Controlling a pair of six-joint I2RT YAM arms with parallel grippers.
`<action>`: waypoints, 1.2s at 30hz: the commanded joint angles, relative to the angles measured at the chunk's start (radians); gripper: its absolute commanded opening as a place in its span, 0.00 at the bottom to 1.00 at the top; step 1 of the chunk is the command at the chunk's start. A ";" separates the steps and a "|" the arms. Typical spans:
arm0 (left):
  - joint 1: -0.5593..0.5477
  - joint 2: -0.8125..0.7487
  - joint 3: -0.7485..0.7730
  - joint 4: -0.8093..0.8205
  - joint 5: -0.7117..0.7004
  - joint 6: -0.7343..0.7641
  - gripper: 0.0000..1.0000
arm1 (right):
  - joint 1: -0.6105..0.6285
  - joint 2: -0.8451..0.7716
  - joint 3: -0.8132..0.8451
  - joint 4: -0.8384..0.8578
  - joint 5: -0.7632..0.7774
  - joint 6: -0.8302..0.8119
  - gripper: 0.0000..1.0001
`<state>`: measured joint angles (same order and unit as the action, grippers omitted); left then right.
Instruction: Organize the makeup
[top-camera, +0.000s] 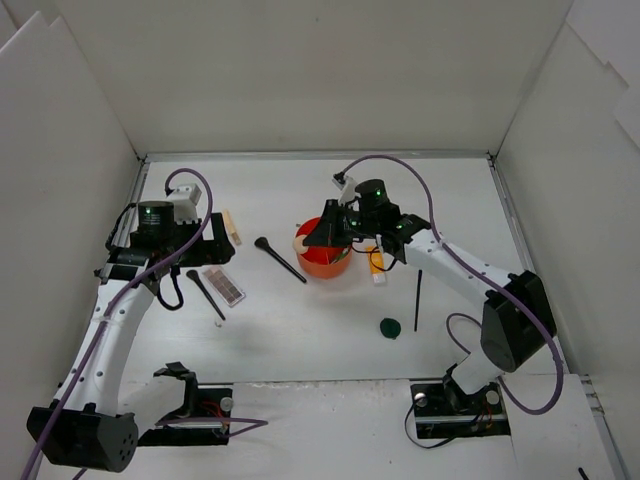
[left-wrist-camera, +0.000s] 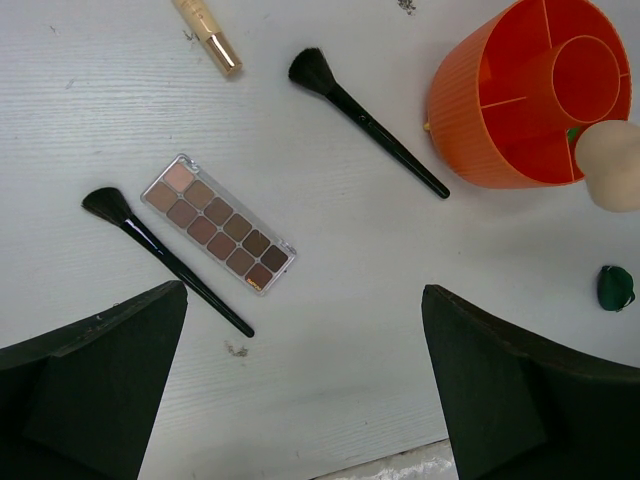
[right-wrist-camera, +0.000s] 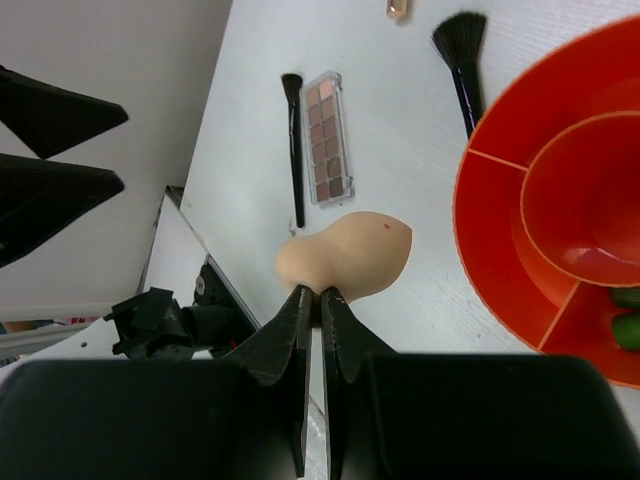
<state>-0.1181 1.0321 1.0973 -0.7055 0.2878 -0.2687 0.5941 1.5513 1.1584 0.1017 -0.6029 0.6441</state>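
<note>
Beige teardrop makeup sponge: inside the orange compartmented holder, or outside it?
Outside. The right gripper pinches the beige teardrop sponge by its side, beside the orange compartmented holder, not in any compartment.

Eyeshadow palette (left-wrist-camera: 219, 223) between two brushes (left-wrist-camera: 165, 260), orange holder (left-wrist-camera: 480, 130)

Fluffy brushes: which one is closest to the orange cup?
The middle brush, between palette and cup, its handle tip almost at the cup. The other brush lies on the palette's far side.
</note>
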 joint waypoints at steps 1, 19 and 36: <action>0.005 -0.009 0.012 0.044 0.002 0.010 0.99 | 0.010 0.013 -0.011 0.096 -0.018 0.031 0.00; 0.005 -0.010 0.009 0.044 -0.002 0.010 1.00 | -0.013 0.092 -0.057 0.115 0.083 0.019 0.00; 0.005 -0.007 0.009 0.044 -0.003 0.008 1.00 | -0.047 0.096 -0.069 0.118 0.147 0.035 0.09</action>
<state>-0.1181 1.0321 1.0897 -0.7052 0.2874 -0.2687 0.5568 1.6512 1.0801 0.1619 -0.4839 0.6727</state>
